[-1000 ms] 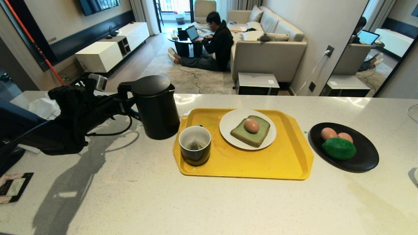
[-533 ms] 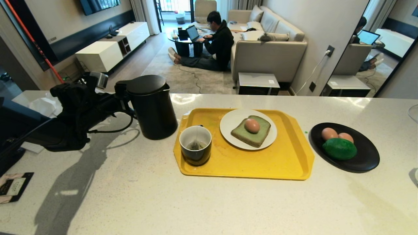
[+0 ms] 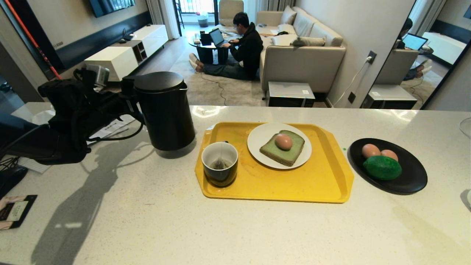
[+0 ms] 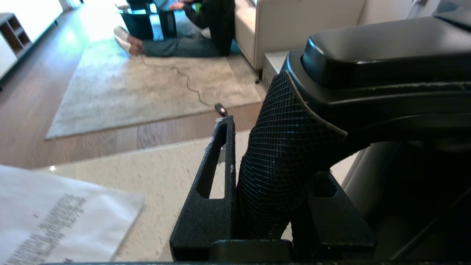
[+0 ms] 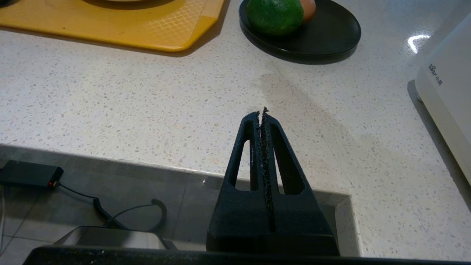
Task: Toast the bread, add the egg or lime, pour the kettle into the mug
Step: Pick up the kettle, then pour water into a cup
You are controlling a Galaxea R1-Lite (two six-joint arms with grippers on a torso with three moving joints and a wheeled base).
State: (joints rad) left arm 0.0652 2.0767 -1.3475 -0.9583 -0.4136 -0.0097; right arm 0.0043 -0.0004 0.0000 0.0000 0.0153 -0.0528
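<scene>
The black kettle (image 3: 163, 110) hangs just above the counter, left of the yellow tray (image 3: 320, 184). My left gripper (image 3: 127, 101) is shut on its loop handle (image 4: 290, 147), and the handle fills the jaws of that gripper (image 4: 272, 154) in the left wrist view. On the tray stand the dark mug (image 3: 220, 163), with a tea bag inside, and a white plate (image 3: 257, 141). The green bread (image 3: 287, 154) lies on that plate with the egg (image 3: 283, 141) on top. The lime (image 3: 382, 167) rests on a black plate (image 3: 415, 176). My right gripper (image 5: 262, 112) is shut and empty at the counter's front edge.
Two paired eggs (image 3: 369, 150) lie beside the lime. Papers (image 3: 110, 127) lie under the left arm and a booklet (image 3: 14, 209) at the front left. A white appliance (image 5: 449, 84) stands at the far right. A person (image 3: 243, 48) sits on the floor beyond the counter.
The kettle has risen off the counter and shifted a little to the left with my left gripper on its handle. The right arm has kept still.
</scene>
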